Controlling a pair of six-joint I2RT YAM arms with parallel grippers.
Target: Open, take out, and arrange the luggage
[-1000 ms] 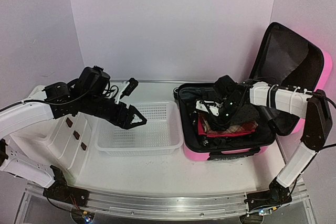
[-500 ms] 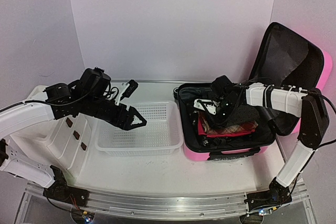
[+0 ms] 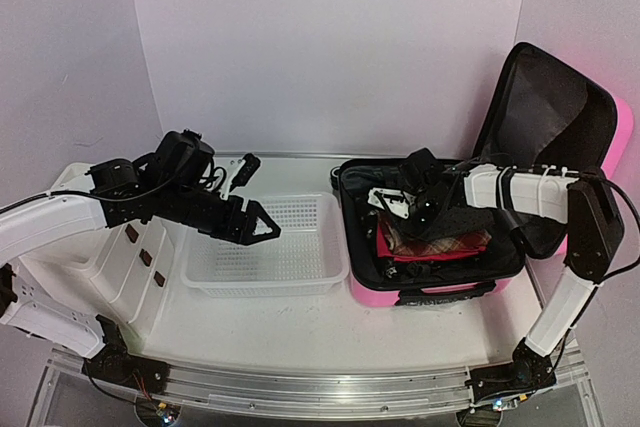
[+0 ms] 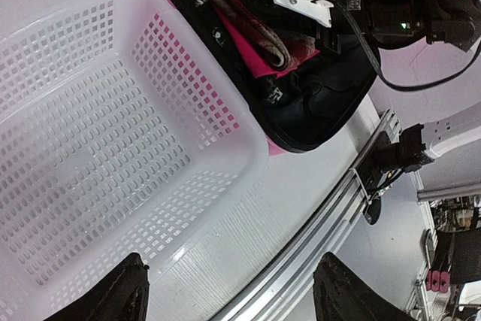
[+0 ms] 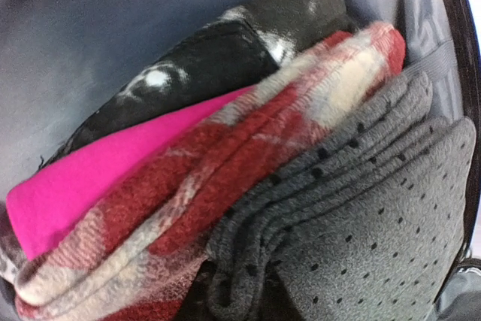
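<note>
Much nearer with the right gripper (image 3: 390,207): hung low over the open luggage (image 3: 545,122) at the tabletop's right edge, clothes (image 5: 225,186) just below. Its jaws were nearly shut. Held left gripper (image 4: 233,298) spread above the basket (image 4: 188,73).

**Right arm shifts left inside the open luggage**

The right gripper (image 3: 396,205) has slid a little toward the far side of the luggage (image 3: 540,117). It was over the left part of the folded clothes (image 3: 440,245) and is still there. The white forearm has shifted leftward, and the elbow has swung inward and dropped slightly.
</note>
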